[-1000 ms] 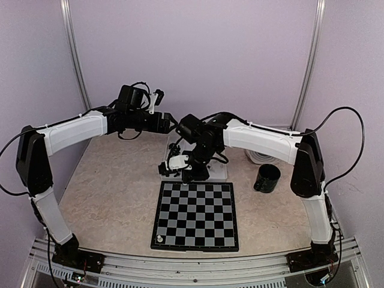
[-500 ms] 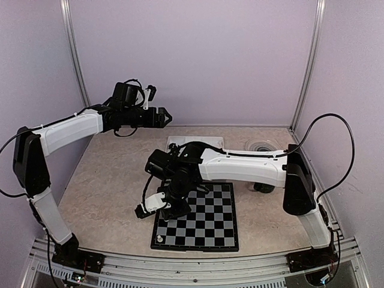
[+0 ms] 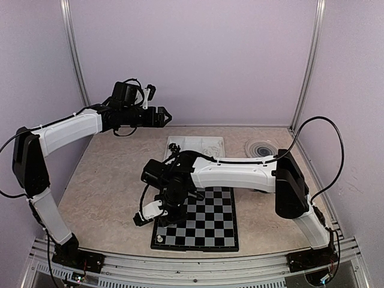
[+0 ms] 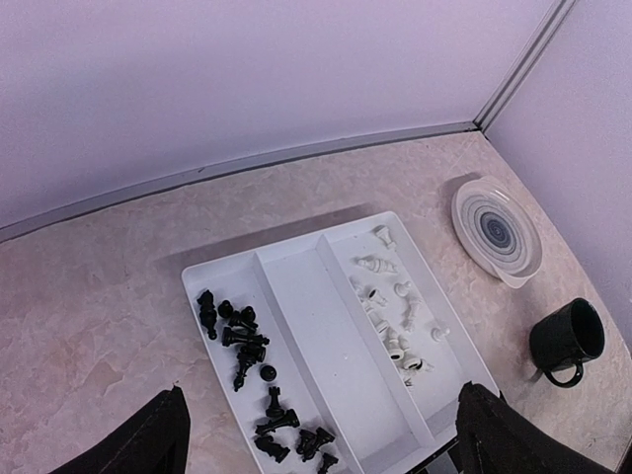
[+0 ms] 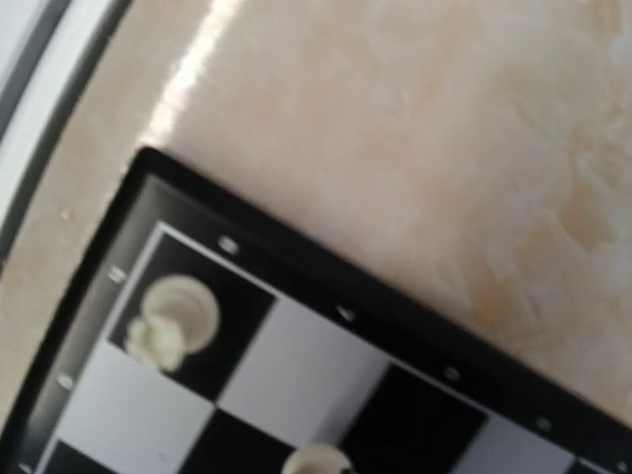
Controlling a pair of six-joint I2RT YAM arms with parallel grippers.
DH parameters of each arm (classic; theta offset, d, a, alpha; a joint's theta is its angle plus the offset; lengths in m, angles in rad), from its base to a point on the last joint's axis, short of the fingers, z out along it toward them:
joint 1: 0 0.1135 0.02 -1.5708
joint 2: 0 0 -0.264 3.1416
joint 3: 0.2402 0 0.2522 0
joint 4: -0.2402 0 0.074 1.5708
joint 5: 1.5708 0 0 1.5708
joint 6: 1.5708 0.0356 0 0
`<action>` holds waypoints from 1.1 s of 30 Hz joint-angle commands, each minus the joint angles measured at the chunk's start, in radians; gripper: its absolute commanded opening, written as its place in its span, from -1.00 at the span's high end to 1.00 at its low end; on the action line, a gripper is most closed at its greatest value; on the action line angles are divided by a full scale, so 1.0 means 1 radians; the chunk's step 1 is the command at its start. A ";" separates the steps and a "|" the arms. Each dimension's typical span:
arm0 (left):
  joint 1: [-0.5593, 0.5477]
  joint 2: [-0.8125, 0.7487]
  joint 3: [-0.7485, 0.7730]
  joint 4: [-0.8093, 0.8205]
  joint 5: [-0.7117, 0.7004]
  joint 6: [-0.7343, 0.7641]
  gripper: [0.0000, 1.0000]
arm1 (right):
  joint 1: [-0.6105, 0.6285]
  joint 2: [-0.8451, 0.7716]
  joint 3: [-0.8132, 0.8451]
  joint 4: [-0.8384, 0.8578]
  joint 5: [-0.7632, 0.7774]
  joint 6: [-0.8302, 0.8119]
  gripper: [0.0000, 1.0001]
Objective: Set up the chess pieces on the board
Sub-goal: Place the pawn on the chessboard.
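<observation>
Right claw (image 3: 141, 218) closed, moved from tray (image 3: 172, 142) to near-left corner of board (image 3: 217, 229); left claw (image 3: 165, 116) wide.

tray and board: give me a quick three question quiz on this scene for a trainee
1. True or false: the black pieces lie in the middle compartment of the white tray.
2. In the right wrist view, what stands on the corner square of the board? A) a black piece B) a white piece C) nothing
3. Fill in: the left tool has its jaws ___.
Key: 1 false, they lie in the left compartment as the left wrist view shows it, and the middle one is bare. 2 B. 3 open.
</observation>
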 commanded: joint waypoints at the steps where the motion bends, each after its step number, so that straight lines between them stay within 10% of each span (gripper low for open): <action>1: 0.005 -0.029 0.007 -0.002 -0.012 0.003 -0.85 | 0.025 0.031 0.031 0.002 -0.021 0.002 1.00; 26: 0.011 -0.030 0.025 -0.025 -0.001 0.000 -0.85 | 0.039 0.054 0.034 0.040 -0.007 0.008 0.95; 33: 0.013 -0.028 0.026 -0.028 -0.002 0.002 -0.85 | 0.038 0.051 0.042 0.048 0.016 0.016 0.60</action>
